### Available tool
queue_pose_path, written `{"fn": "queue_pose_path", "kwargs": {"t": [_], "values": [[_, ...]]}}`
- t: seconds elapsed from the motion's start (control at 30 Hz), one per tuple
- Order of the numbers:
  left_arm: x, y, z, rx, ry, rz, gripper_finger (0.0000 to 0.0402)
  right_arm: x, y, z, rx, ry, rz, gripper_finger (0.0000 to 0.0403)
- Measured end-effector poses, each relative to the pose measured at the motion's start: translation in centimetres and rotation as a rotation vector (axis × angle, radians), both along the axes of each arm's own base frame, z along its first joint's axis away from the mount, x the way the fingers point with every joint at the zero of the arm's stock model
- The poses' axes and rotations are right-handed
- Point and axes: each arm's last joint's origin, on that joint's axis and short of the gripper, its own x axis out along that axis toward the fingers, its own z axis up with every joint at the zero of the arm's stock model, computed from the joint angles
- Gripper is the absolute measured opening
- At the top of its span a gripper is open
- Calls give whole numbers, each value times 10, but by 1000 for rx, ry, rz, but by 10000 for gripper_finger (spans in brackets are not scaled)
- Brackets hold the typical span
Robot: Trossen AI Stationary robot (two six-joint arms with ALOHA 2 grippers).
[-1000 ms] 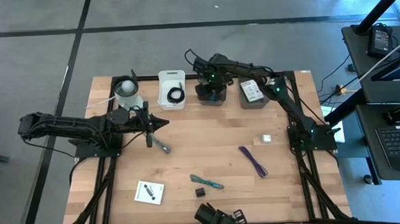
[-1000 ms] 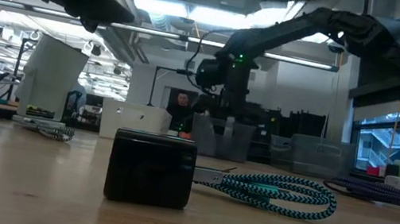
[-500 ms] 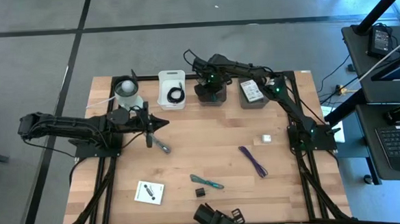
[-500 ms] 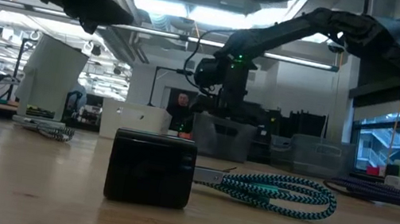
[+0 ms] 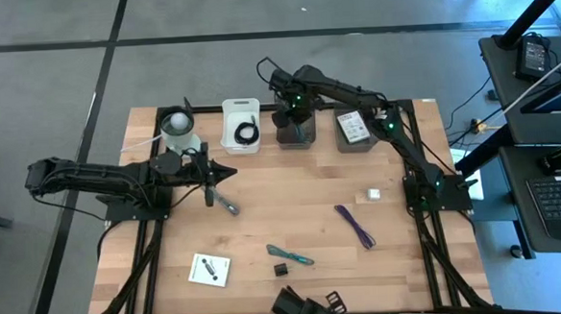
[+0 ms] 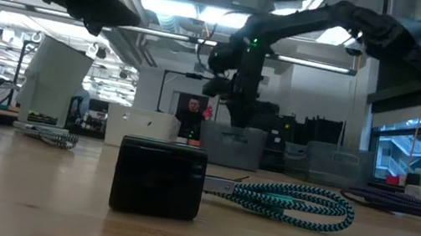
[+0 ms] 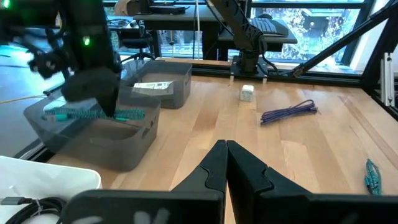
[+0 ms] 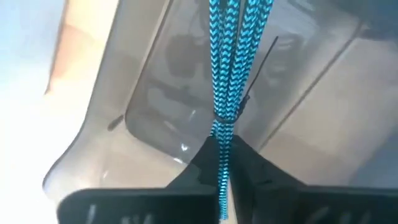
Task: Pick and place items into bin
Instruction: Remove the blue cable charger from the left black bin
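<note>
**High view.** Three containers stand along the far edge of the wooden table [image 5: 293, 214]. A white tray [image 5: 241, 123] holds a black coiled cable [image 5: 249, 134]. A dark grey plastic bin [image 5: 295, 132] sits under the right gripper [image 5: 293, 117]. A second grey bin [image 5: 355, 131] holds a white printed card [image 5: 353, 126], whose print is too small to read. So part of the job looks done. Several items are left on the boards: a small white cube [image 5: 372, 194], a purple strip [image 5: 354, 225], a teal braided tie [image 5: 289, 255], a tiny black block [image 5: 281, 269], a white card with dark print [image 5: 209, 269] and a grey metal tool [image 5: 227, 205]. The left gripper [image 5: 208, 185] waits over the table near that tool.

**Low view.** The black block [image 6: 159, 178] and the teal tie [image 6: 291, 200] lie close to the camera. The right arm hangs above the grey bin [image 6: 233, 145] at the back. No writing is readable.

**Left wrist view.** The left fingers [image 7: 214, 163] are pressed together on nothing. Farther off, the right gripper holds a bundled teal braided cord [image 7: 93, 114] level, just above the grey bin [image 7: 106, 137].

**Right wrist view.** The right fingers [image 8: 202, 158] are clamped on the teal cord [image 8: 227, 59], which runs out over the bin's inside [image 8: 161, 134]. I judge this item lifted rather than released, so its placing is still open. No brand shows.
</note>
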Motion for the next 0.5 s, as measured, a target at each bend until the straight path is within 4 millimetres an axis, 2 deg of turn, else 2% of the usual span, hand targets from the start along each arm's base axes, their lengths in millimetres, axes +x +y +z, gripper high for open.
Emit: {"fn": "queue_pose_path", "kwargs": {"t": [0.3,0.5], "values": [[0,0,0,0,0,0,2,-21,30,86,-174,-92,85,20],[0,0,0,-11,-3,1,2,-30,71,136,-267,-189,185,11]]}}
